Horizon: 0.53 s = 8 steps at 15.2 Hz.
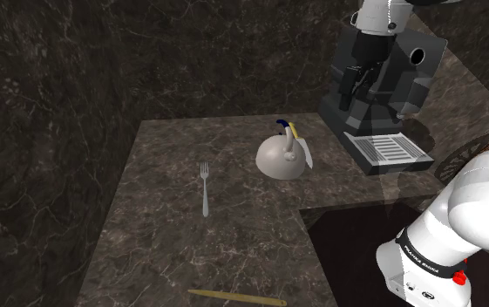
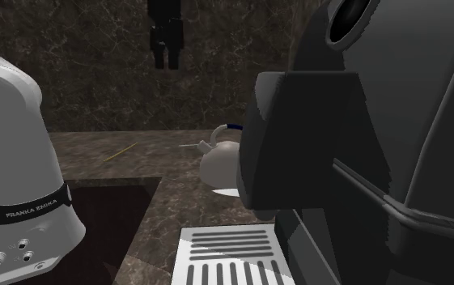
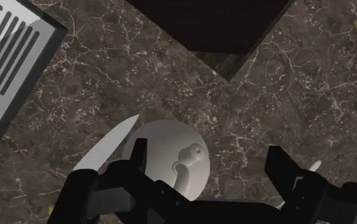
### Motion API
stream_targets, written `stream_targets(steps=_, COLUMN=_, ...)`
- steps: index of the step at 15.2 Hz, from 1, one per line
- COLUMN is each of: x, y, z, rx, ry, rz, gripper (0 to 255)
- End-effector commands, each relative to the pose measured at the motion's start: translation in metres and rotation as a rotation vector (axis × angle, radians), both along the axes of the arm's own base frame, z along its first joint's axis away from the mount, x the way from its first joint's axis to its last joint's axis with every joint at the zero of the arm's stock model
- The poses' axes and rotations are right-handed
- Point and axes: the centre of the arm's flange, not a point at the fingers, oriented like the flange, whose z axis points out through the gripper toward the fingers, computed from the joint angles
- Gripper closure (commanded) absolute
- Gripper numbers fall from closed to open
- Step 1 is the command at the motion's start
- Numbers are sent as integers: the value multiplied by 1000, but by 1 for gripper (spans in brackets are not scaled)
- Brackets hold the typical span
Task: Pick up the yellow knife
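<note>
You have one yellow-handled knife (image 1: 298,143) lying flat beside the one kettle (image 1: 277,159), one fork (image 1: 205,187) on the shoulder view's left, one coffee machine (image 1: 389,96) right, and your gripper (image 2: 167,57) spread open above, gripping nothing.

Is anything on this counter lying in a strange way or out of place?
No: the yellow-handled knife lies beside the pale kettle, its blade by the kettle's base, flat on the marbled counter.

The yellow-handled knife (image 1: 301,146) with the grey blade rests flat on the counter beside the kettle (image 1: 277,160).
</note>
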Motion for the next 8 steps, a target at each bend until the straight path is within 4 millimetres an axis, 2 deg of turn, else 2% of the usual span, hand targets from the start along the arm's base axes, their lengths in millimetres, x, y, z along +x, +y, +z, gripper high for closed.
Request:
stream_targets(steps=1, x=0, y=0, z=0, rx=0, ry=0, rz=0, gripper=0)
stream_targets(steps=8, x=67, y=-32, z=-59, rx=-12, ry=28, rz=-94, gripper=0)
